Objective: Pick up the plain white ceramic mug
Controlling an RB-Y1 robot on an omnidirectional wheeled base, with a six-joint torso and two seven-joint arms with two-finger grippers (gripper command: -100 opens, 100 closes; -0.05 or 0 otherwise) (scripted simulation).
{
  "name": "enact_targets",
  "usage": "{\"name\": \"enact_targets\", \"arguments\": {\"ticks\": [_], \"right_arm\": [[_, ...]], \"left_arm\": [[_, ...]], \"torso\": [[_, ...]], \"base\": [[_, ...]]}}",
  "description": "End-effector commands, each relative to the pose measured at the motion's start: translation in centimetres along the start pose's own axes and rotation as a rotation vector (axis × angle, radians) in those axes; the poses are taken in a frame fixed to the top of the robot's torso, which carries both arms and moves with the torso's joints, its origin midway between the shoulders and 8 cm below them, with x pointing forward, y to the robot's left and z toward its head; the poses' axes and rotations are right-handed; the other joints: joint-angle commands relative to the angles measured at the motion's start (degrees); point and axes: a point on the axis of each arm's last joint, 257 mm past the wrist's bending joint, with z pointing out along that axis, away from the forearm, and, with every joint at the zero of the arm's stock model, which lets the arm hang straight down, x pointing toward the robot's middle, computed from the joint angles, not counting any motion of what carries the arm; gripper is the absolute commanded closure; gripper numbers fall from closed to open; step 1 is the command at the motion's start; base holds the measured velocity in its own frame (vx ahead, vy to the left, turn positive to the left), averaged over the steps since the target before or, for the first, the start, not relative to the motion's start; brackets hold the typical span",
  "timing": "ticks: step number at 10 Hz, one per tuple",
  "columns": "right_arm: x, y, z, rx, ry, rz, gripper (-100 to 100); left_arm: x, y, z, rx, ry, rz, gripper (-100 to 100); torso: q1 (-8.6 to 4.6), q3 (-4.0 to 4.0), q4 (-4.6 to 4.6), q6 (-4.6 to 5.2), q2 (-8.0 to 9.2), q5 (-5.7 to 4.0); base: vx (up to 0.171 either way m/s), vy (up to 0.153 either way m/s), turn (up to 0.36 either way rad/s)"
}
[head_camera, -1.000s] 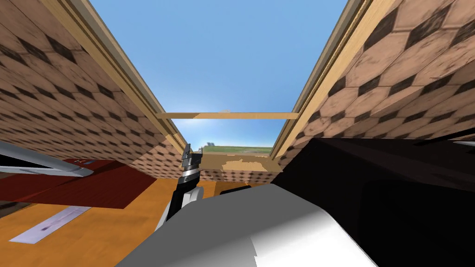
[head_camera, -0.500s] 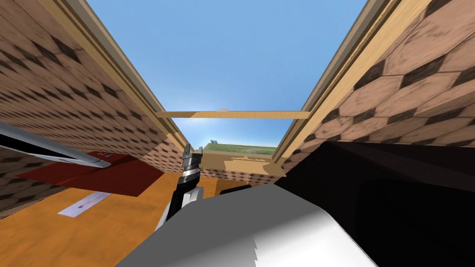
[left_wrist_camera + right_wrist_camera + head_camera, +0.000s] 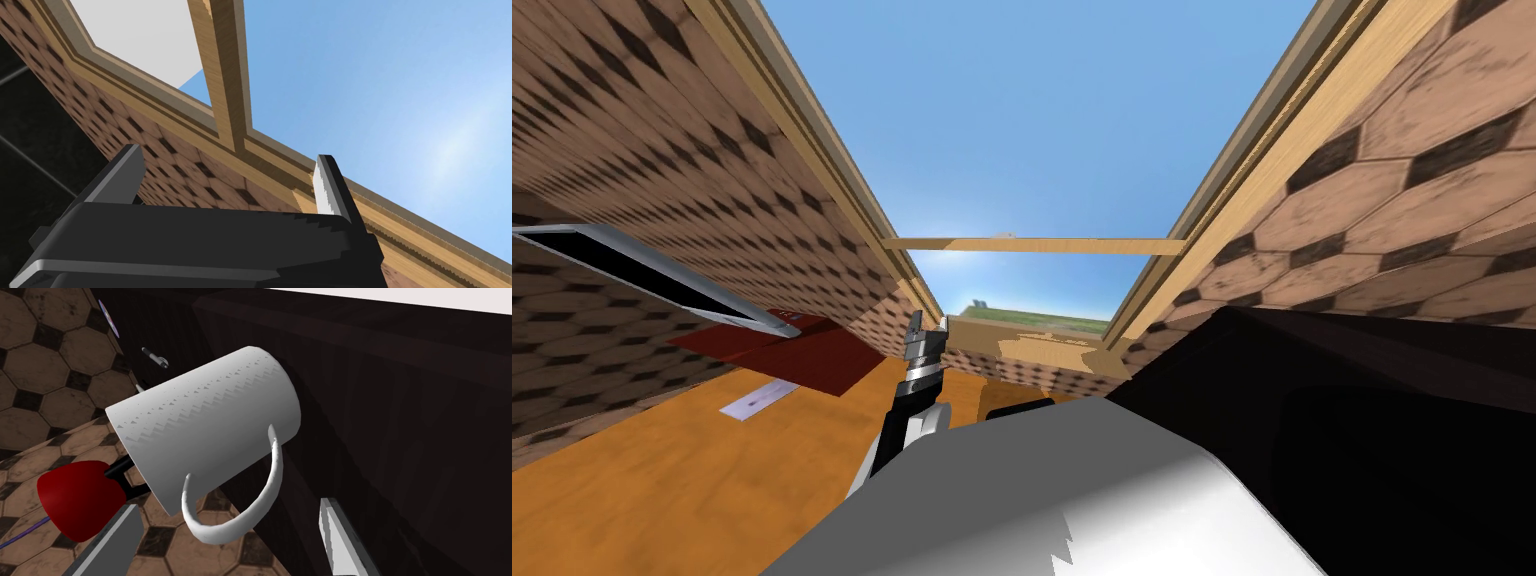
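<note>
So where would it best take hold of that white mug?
Likely the round body of the white mug, from the handle side, where the open right pincer faces it. The handle loop sticks out toward the pincer, so one finger should go each side of it; the wrist may need rolling first.

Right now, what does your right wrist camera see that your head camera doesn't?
Right wrist view: a plain white mug with a curved handle, just ahead of the right gripper, whose jaws stand open; a dark red rounded thing on a black stem; a small pen. Head view: a wood-framed window full of blue sky, an orange wooden floor, the left gripper. Both: brown hexagon tiles and a dark, nearly black furniture surface.
</note>
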Motion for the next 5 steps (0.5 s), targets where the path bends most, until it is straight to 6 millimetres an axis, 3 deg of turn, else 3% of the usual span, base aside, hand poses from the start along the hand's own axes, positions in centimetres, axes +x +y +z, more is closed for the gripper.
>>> {"name": "enact_targets", "arguments": {"ticks": [1, 3, 5], "right_arm": [[1.1, -0.2, 0.0, 0.009, 0.032, -0.002, -100], [1.1, -0.3, 0.0, 0.010, 0.033, 0.035, -100], [2.1, -0.5, 0.0, 0.020, 0.062, 0.045, -100]], "left_arm": [[0.0, 0.0, 0.0, 0.000, 0.000, 0.000, 0], [0.0, 0.0, 0.0, 0.000, 0.000, 0.000, 0], [0.0, 0.0, 0.0, 0.000, 0.000, 0.000, 0]], "torso": [[0.00, 0.00, 0.00, 0.00, 0.00, 0.00], [0.04, 0.02, 0.01, 0.00, 0.03, 0.01], [0.04, -0.01, -0.02, -0.05, 0.00, 0.01]], "base": [[-0.087, 0.023, 0.194], [-0.061, 0.012, 0.075], [-0.076, 0.017, 0.183]]}}
